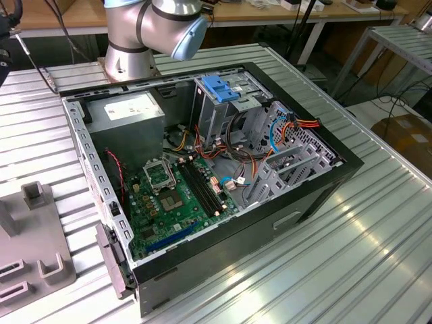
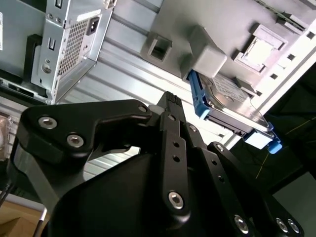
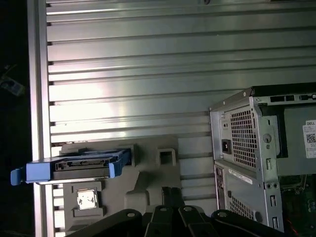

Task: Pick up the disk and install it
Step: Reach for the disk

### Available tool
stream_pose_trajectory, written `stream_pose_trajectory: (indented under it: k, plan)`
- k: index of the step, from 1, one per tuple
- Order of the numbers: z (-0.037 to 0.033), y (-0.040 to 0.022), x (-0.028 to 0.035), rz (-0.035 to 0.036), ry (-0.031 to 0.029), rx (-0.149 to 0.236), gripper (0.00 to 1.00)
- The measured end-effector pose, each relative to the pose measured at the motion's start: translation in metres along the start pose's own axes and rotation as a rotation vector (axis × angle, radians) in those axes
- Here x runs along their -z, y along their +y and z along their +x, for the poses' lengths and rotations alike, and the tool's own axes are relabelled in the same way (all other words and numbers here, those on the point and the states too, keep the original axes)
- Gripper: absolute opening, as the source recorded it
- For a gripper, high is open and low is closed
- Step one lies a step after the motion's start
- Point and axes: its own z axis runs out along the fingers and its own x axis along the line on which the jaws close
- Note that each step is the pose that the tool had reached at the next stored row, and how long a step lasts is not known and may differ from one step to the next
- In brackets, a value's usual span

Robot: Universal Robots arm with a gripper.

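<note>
- Disk point(image 3: 79, 165) stands on edge in a slot of the grey holder point(image 3: 148, 180) on the ribbed metal tabletop point(image 3: 148, 74). Its blue rail point(image 2: 196, 96) wraps around the dark metal body.
- It is well apart from the open computer case point(image 1: 307, 219), off the end of the case that carries the power socket.
- Claw point(image 2: 168, 97) hangs over the holder, near the disk but not touching it. Its fingers look pressed together with nothing between them.
- Judging by this, the step in hand is the reach for the disk. Nothing is lifted yet, so the task is near its start.
- To do the reach well, the claw needs to be spread wider than the disk is thick before it comes down.
- It should be lined up so that one finger meets each flat metal face, not the plastic rail, which would likely flex and let the disk slip.
- A grip near the middle of the upper edge should keep the disk from tilting as it leaves the slot.
- A straight pull along the slot is the safest, since a skewed one could jam the rail against the holder's walls.
</note>
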Motion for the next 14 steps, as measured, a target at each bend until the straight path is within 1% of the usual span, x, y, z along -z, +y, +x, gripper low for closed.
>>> stream_pose_trajectory:
  k: [1, 2, 3, 5, 7, 9, 10, 12, 13, 14]
  plan:
    - [0.0038, 0.0006, -0.0001, 0.0009, 0.003, 0.0, 0.11]
    - [0.006, 0.001, -0.0002, 0.0016, 0.0045, 0.0, 0.11]
    - [0.0097, 0.0017, -0.0005, 0.0027, 0.0069, 0.0, 0.11]
    - [0.0138, 0.003, -0.0008, 0.0037, 0.0093, 0.0, 0.11]
    - [0.0179, 0.0033, -0.0009, 0.004, 0.0127, 0.0, 0.11]
    - [0.0241, 0.0035, -0.0011, 0.0042, 0.0165, 0.002, 0.11]
    - [0.0279, 0.0039, -0.0011, 0.0045, 0.0196, 0.003, 0.11]
    - [0.0329, 0.005, -0.0012, 0.0047, 0.0227, 0.003, 0.11]
    - [0.0387, 0.0062, -0.0014, 0.0049, 0.0253, 0.003, 0.11]
    - [0.0431, 0.0071, -0.0015, 0.0051, 0.027, 0.003, 0.11]
